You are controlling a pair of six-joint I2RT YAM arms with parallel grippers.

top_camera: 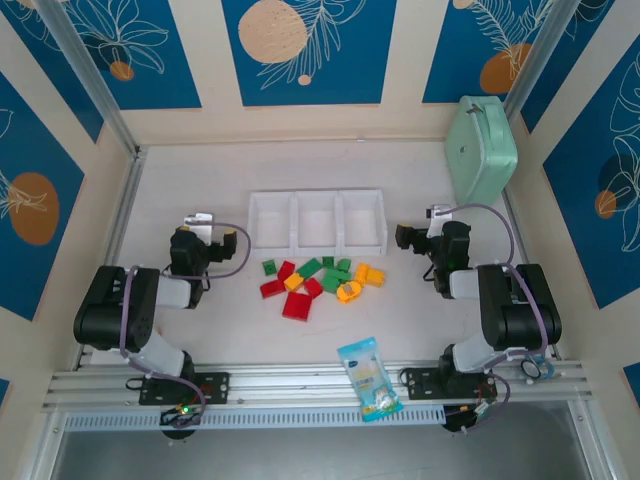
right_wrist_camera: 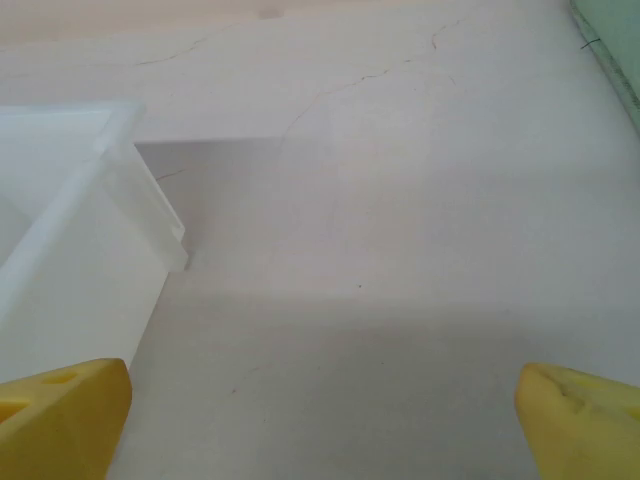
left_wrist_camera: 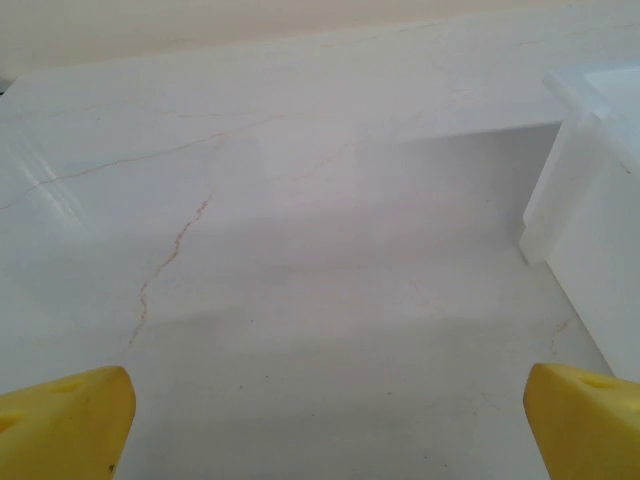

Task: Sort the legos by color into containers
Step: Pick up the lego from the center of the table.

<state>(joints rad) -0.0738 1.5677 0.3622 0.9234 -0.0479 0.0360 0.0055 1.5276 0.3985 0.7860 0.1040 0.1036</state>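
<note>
Your left hand and right hand both stand spread apart. The red, green and yellow plastic bricks lie on the bench, just before the three joined white bins.

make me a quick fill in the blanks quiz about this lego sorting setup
1. The row of white bins has ___ compartments.
2. The biggest brick is ___.
3. The left gripper and right gripper are both ___, holding nothing.
4. The green case stands in the far ___ corner.

Missing words: three; red; open; right.
</note>
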